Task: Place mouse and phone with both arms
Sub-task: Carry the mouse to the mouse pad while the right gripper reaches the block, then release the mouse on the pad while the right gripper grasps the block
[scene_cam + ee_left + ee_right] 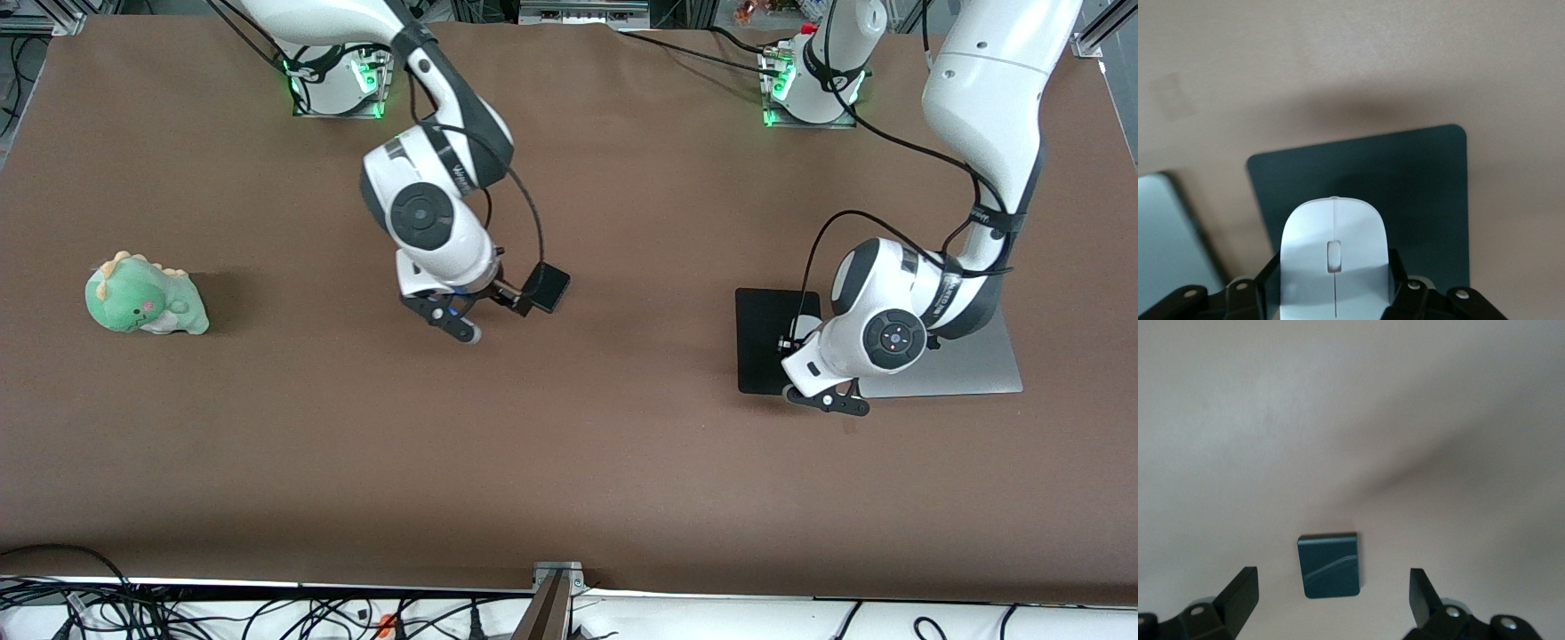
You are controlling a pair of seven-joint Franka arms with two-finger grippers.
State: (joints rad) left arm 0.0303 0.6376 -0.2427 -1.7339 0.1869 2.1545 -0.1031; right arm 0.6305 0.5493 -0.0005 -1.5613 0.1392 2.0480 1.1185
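My left gripper (827, 400) is shut on the white mouse (1333, 257), one finger on each side of it. It holds the mouse over the black pad (765, 338), which also shows in the left wrist view (1418, 193). The mouse does not touch the pad. The hand hides part of the mouse in the front view. My right gripper (453, 322) is open over the middle of the table. In the right wrist view the black phone (1329, 565) lies flat on the brown table between its spread fingers (1238, 593). The phone shows beside the hand in the front view.
A silver slab (969, 373) lies beside the black pad, partly under the left arm. A green dinosaur plush (147, 295) sits toward the right arm's end of the table. Cables run along the table edge nearest the front camera.
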